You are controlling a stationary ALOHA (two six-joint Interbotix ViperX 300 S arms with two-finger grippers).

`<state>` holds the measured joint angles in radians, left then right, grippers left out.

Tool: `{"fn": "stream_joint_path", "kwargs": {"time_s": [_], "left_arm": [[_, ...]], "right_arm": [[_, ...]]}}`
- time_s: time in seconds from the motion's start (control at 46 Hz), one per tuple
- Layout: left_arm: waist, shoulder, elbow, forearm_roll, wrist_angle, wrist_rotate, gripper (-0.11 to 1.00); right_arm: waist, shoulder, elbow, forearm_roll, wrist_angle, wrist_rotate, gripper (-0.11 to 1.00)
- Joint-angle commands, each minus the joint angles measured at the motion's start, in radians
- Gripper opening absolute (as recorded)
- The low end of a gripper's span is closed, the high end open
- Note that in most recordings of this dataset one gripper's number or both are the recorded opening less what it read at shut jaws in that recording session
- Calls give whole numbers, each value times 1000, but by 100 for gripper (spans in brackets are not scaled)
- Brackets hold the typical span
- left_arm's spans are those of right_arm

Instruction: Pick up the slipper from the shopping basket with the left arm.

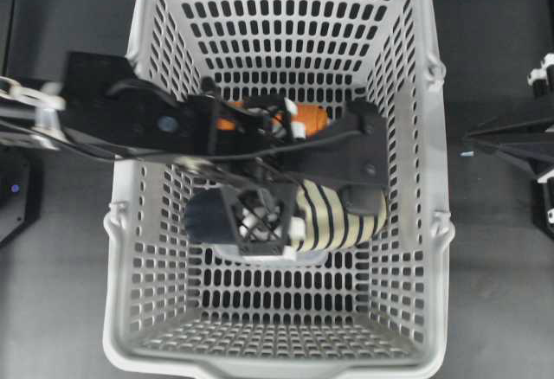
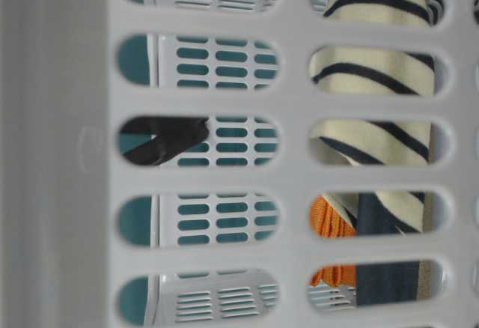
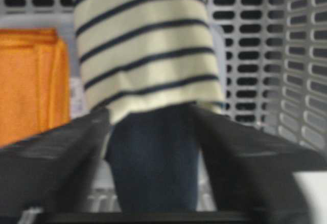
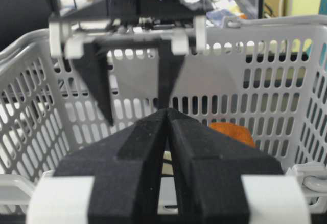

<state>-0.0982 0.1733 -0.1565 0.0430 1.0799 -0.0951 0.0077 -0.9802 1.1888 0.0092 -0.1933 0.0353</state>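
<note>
Lengthwise across the shopping basket, slipper, toe rightward.

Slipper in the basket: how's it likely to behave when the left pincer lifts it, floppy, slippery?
The slipper looks like soft striped knit, so it will probably squash and sag rather than stay rigid. Fabric should grip well, so slipping seems unlikely. It appears light for its size. The open left pincer straddles its navy end, so the striped end may droop.
</note>
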Motion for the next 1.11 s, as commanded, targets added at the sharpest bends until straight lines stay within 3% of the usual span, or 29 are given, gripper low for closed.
{"fn": "stream_joint_path", "kwargs": {"time_s": [0.0, 0.043, 0.109, 0.63, 0.717, 0.934, 0.999, 1.086], "left_arm": [[0, 26, -44, 3, 6, -3, 80], [-2, 46, -52, 3, 6, -8, 88], [-5, 64, -57, 3, 3, -9, 91], [-3, 146, 37, 3, -44, -15, 88], [-3, 143, 43, 3, -44, -8, 74], [-8, 120, -9, 3, -43, 23, 14], [-9, 109, -40, 3, -43, 46, 4], [-17, 98, -104, 3, -15, 77, 4]], "right_arm": [[0, 2, -8, 5, -6, 2, 0], [2, 2, -8, 5, -5, 2, 0], [0, -2, -6, 5, -5, 2, 0], [0, 0, 11, 3, -5, 2, 0], [0, -2, 12, 5, -5, 2, 0], [0, -2, 14, 5, -5, 2, 0], [0, -2, 14, 5, -5, 2, 0], [2, -2, 15, 5, -5, 2, 0]]}}
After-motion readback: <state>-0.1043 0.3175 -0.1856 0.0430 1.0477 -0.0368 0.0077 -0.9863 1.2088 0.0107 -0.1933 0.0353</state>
